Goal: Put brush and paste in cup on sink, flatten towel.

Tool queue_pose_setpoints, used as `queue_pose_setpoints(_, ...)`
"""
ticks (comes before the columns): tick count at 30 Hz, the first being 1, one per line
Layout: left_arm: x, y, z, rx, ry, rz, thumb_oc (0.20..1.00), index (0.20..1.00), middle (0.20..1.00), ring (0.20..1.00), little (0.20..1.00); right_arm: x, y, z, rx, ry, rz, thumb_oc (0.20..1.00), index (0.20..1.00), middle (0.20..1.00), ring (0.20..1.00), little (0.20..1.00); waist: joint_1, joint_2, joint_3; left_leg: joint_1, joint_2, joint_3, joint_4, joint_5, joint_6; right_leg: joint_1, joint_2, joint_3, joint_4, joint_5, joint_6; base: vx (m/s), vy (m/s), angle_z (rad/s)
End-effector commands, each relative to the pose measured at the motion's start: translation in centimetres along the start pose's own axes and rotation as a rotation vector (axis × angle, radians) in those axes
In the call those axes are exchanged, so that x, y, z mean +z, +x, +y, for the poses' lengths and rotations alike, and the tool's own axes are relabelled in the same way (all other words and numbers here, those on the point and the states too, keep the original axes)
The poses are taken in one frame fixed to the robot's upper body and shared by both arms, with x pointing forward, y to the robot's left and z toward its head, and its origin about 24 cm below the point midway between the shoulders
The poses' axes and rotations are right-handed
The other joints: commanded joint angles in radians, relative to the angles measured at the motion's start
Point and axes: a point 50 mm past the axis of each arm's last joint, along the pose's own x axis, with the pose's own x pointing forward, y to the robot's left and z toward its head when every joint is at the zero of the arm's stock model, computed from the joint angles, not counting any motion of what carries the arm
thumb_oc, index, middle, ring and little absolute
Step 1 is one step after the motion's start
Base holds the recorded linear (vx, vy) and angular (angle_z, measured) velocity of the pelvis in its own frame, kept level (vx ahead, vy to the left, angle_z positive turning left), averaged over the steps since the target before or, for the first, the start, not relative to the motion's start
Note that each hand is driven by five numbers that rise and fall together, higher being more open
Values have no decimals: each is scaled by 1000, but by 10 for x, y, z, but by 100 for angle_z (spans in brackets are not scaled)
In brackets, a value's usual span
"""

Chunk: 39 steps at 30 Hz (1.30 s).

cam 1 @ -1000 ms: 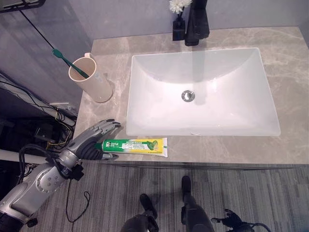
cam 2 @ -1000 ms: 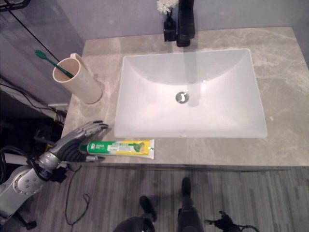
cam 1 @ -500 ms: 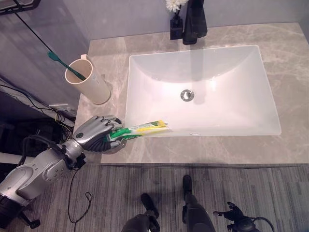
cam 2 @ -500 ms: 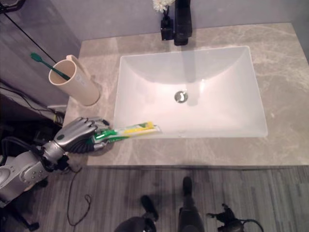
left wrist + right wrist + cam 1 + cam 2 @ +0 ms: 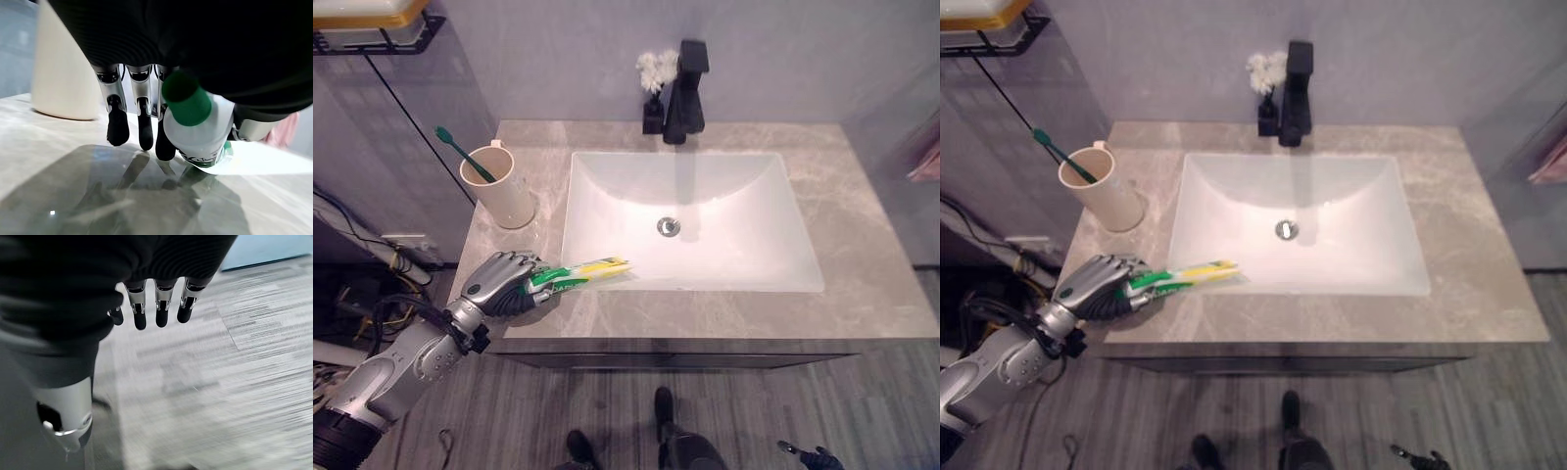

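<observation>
Cup [image 5: 497, 184] holding toothbrush [image 5: 462, 155] stands left of sink [image 5: 705, 176].

- One toothpaste tube [image 5: 578, 275]
- One green toothbrush [image 5: 462, 154]
- One beige cup [image 5: 499, 186]
- One white sink [image 5: 685, 220]
- One black tap [image 5: 685, 93]
- One small vase of white flowers [image 5: 655, 83]
- Two hands: left hand [image 5: 499, 284], right hand [image 5: 146, 303]

Green-capped toothpaste tube [image 5: 578, 275] in curled fingers [image 5: 517, 284]; green toothbrush [image 5: 462, 154] in cup [image 5: 499, 188].

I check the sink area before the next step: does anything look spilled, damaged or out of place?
Nothing stands out. The left hand holds the toothpaste; the toothbrush leans in the cup, as expected.
</observation>
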Motion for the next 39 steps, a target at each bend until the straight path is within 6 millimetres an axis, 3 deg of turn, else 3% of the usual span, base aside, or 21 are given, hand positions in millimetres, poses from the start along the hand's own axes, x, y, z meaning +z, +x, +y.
queue_pose_setpoints(1,12,20,57,348,16,-77,200,200,200,200,200,32,2,-57,-208,246,-65,1000,1000,1000,1000,1000,-24,27,-17,41,38,-117,7,-25,-40,51,-54,-14,7,17,92,-10,-3,3)
queue_pose_setpoints(2,13,21,58,350,16,-78,200,200,200,200,200,33,2,-57,-210,249,-66,1000,1000,1000,1000,1000,-22,27,-14,39,38,-116,7,-19,-39,48,-55,-13,7,22,90,-31,15,4)
queue_pose_setpoints(4,23,30,83,508,86,-122,200,200,200,200,200,120,-20,-80,-294,391,-468,1000,1000,1000,1000,1000,-46,18,-34,54,37,-105,7,-27,-36,54,-54,-4,7,27,95,-16,50,2)
queue_pose_setpoints(5,25,33,98,601,154,-136,200,200,200,200,200,178,-63,-84,-311,389,-820,1000,1000,1000,1000,1000,-68,23,-45,66,36,-100,7,-41,-33,62,-55,1,7,26,99,-14,44,-2)
queue_pose_setpoints(6,26,34,98,600,156,-140,200,200,200,200,200,175,-64,-84,-316,389,-815,1000,1000,1000,1000,1000,-64,19,-46,63,35,-99,7,-32,-32,58,-56,1,7,32,96,12,54,-3)
queue_pose_setpoints(9,36,35,122,718,253,-199,200,200,200,200,200,224,-140,-79,-171,540,-1288,1000,1000,1000,1000,1000,-85,26,-63,77,33,-97,7,-46,-27,71,-57,7,7,26,97,-10,29,-7)
queue_pose_setpoints(10,36,35,123,718,255,-199,200,200,200,200,200,224,-140,-79,-169,542,-1288,1000,1000,1000,1000,1000,-85,23,-61,75,33,-96,7,-39,-27,69,-57,7,7,31,95,3,28,-13)
queue_pose_setpoints(11,40,33,135,764,291,-218,200,200,200,200,200,236,-177,-67,-81,521,-1486,1000,1000,1000,1000,1000,-87,26,-69,83,31,-96,7,-43,-23,76,-59,7,7,27,94,-30,20,-15)
queue_pose_setpoints(12,40,31,141,776,313,-219,200,200,200,200,200,243,-199,-58,-11,495,-1586,1000,1000,1000,1000,1000,-84,25,-74,85,31,-97,7,-42,-22,78,-59,8,7,26,94,-14,26,-17)
queue_pose_setpoints(13,40,31,141,776,314,-218,200,200,200,200,200,243,-199,-58,-10,495,-1586,1000,1000,1000,1000,1000,-85,24,-74,84,31,-97,7,-41,-22,77,-59,9,7,27,93,-18,8,-8)
queue_pose_setpoints(15,42,32,157,807,350,-225,200,200,200,200,200,254,-224,-37,154,421,-1690,1000,1000,1000,1000,1000,-74,21,-85,91,32,-101,7,-42,-22,90,-60,2,7,21,92,-7,1,-3)
queue_pose_setpoints(19,39,38,168,830,347,-207,200,200,200,200,200,268,-231,-14,267,292,-1693,1000,1000,1000,1000,1000,-55,16,-93,101,34,-105,7,-44,-23,112,-63,-11,7,14,91,4,-4,5)
queue_pose_setpoints(23,44,52,179,870,282,-214,200,200,200,200,200,285,-229,34,478,165,-1576,1000,1000,1000,1000,1000,-22,12,-96,120,33,-112,7,-49,-23,144,-67,-29,7,4,89,4,4,16)
queue_pose_setpoints(24,44,52,180,872,285,-213,200,200,200,200,200,286,-230,35,481,168,-1577,1000,1000,1000,1000,1000,-22,9,-93,117,32,-111,7,-42,-23,141,-68,-29,7,9,87,-15,10,15)
queue_pose_setpoints(26,58,63,179,887,218,-281,200,200,200,200,200,288,-246,77,813,67,-1511,1000,1000,1000,1000,1000,2,6,-86,128,31,-115,7,-43,-24,156,-72,-38,7,4,86,-22,7,4)
queue_pose_setpoints(28,61,65,180,884,212,-298,200,200,200,200,200,292,-250,84,853,38,-1500,1000,1000,1000,1000,1000,6,3,-82,127,30,-115,7,-37,-24,155,-74,-38,7,9,84,-23,-4,4)
queue_pose_setpoints(29,66,68,180,883,203,-324,200,200,200,200,200,292,-258,94,947,27,-1486,1000,1000,1000,1000,1000,13,3,-76,129,29,-116,7,-36,-24,158,-75,-38,7,9,83,0,0,0)
queue_pose_setpoints(31,76,75,172,865,138,-380,200,200,200,200,200,281,-307,140,1397,11,-1464,1000,1000,1000,1000,1000,43,11,-66,132,25,-124,7,-38,-21,168,-82,-47,7,1,82,-7,16,4)
queue_pose_setpoints(32,75,75,172,866,140,-379,200,200,200,200,200,282,-308,140,1399,10,-1465,1000,1000,1000,1000,1000,42,10,-66,129,24,-124,7,-33,-20,165,-83,-46,7,4,81,6,15,9)
queue_pose_setpoints(35,77,72,164,842,129,-397,200,200,200,200,200,272,-352,162,1665,32,-1478,1000,1000,1000,1000,1000,67,15,-59,129,20,-132,7,-32,-17,175,-93,-61,7,1,78,-5,5,13)
queue_pose_setpoints(39,80,64,157,812,126,-435,200,200,200,200,200,262,-383,164,1849,2,-1518,1000,1000,1000,1000,1000,88,14,-56,126,15,-143,7,-31,-15,183,-100,-77,7,-3,76,29,1,14)
